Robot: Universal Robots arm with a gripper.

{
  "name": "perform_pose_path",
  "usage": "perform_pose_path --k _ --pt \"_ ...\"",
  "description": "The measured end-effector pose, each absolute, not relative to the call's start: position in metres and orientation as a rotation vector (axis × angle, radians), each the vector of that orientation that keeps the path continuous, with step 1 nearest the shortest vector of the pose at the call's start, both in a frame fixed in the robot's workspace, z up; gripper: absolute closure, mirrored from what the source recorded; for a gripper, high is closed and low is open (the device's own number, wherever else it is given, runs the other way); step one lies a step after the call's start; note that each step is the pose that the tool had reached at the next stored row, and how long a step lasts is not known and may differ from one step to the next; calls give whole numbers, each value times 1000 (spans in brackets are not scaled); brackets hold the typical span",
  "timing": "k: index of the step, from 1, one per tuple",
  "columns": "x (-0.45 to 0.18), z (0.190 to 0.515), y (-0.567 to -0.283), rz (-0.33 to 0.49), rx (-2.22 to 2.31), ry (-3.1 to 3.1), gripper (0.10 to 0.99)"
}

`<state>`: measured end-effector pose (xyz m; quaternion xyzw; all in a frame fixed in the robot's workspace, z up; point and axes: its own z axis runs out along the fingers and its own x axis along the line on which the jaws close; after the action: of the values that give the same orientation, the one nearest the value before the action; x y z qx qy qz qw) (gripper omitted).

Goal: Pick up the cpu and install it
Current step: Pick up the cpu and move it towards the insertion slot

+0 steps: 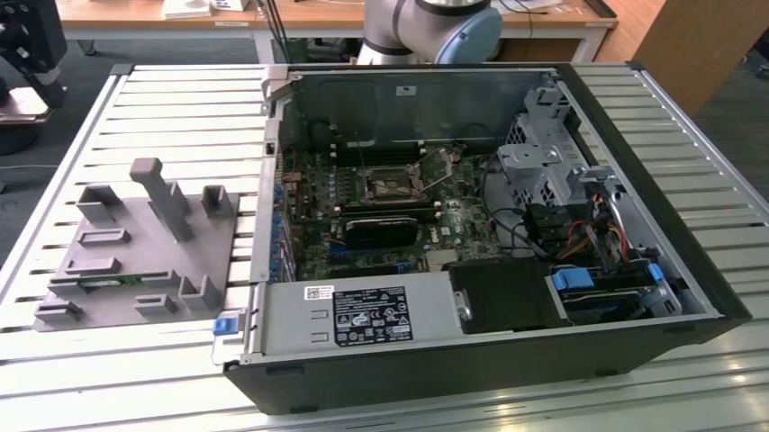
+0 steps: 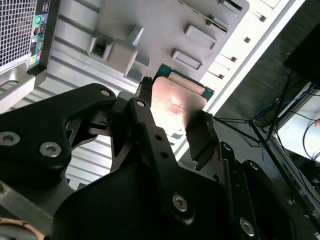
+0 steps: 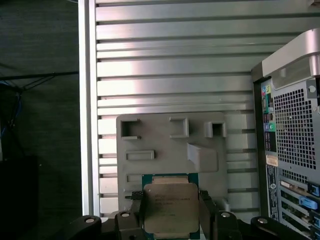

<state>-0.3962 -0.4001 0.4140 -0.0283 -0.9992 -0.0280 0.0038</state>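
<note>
The cpu [image 3: 170, 207] [image 2: 177, 102] is a flat square chip with a silvery metal top and a green rim. In both wrist views my gripper [image 3: 170, 196] [image 2: 175, 104] is shut on it, one black finger [image 3: 136, 207] [image 2: 150, 125] on each of two opposite edges. The chip hangs in the air above the grey parts holder [image 3: 165, 145] [image 2: 150, 25] on the slatted table. In the exterior view the open computer case [image 1: 673, 270] lies on its side, with the motherboard's cpu socket [image 1: 394, 187] near the middle of the board.
The grey parts holder [image 1: 132, 243] sits on the exterior view's left of the case, with upright posts and a green memory stick [image 1: 108, 281] in it. The arm's base [image 1: 433, 27] stands behind the case. The case's rear panel [image 3: 295, 130] is beside the holder. Slatted table [image 1: 180, 99].
</note>
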Motion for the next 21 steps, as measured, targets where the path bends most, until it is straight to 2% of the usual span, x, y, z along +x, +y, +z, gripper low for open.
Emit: perform_pose_path --k 21 --pt "-358 414 -400 -88 -89 -3132 561"
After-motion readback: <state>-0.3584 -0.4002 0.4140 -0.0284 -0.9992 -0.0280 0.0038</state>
